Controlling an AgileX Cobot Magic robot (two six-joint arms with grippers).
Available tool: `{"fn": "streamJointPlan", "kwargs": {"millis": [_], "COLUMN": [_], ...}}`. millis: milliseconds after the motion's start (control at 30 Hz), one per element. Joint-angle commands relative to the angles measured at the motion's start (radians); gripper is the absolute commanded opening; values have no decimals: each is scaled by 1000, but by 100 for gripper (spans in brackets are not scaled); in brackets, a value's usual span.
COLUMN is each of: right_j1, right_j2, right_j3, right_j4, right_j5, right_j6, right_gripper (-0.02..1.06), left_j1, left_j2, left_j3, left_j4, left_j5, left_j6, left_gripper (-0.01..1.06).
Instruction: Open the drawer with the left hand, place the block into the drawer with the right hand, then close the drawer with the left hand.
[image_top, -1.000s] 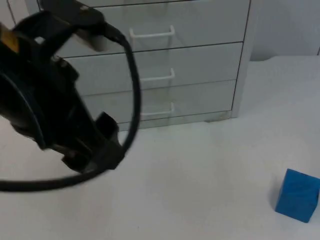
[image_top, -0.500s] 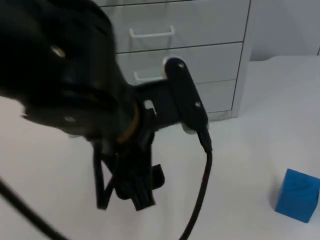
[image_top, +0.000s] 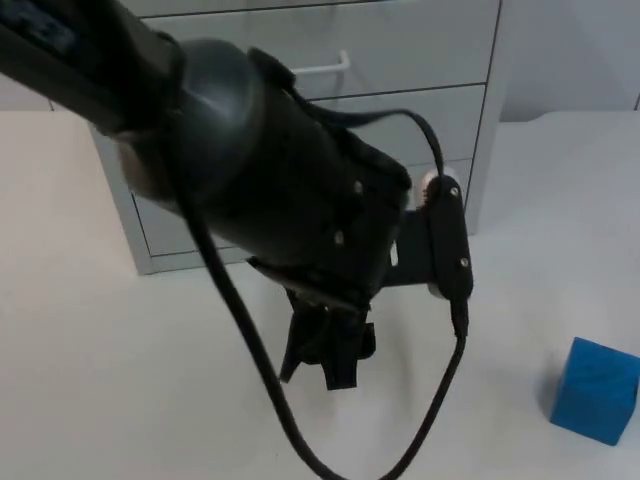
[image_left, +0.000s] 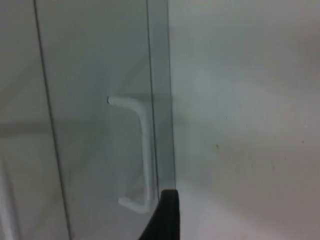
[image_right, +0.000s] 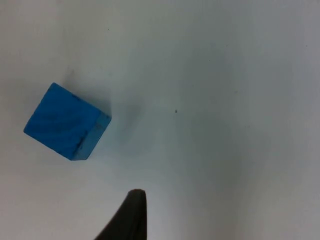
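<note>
The left tool hangs over the white tabletop in front of the closed grey drawer unit, holding nothing; it is partly open. The blue block sits on the tabletop well to the right, below the waiting right tool, whose opening cannot be told. Judged from this, the opening step is in hand, and next the left tool must reach a white drawer handle.
</note>
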Motion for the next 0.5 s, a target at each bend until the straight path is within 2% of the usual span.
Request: {"fn": "streamJointPlan", "kwargs": {"millis": [0,100,167,267,467], "right_j1": [-6,-6,-6,-6,-6], "right_j2": [-1,-1,-1,-1,-1], "right_j3": [-5,-5,-5,-5,-5], "right_j4": [-2,-2,-2,-2,-2], "right_j5": [-10,-6,-6,-4,-8], "right_j6": [5,5,5,5,14], "right_gripper": [105,105,105,105,105], "left_j1": [-6,-4,7,20,47], "left_j2": [30,57,78,91,96], "left_j3": [-27,-42,-51,-53,-57], "left_j4": [56,112,163,238,346], "left_j5": [7,17,31,3,1], "left_j6": [-20,-41,-105,-177,-269], "left_gripper": [80,80,80,80,80]}}
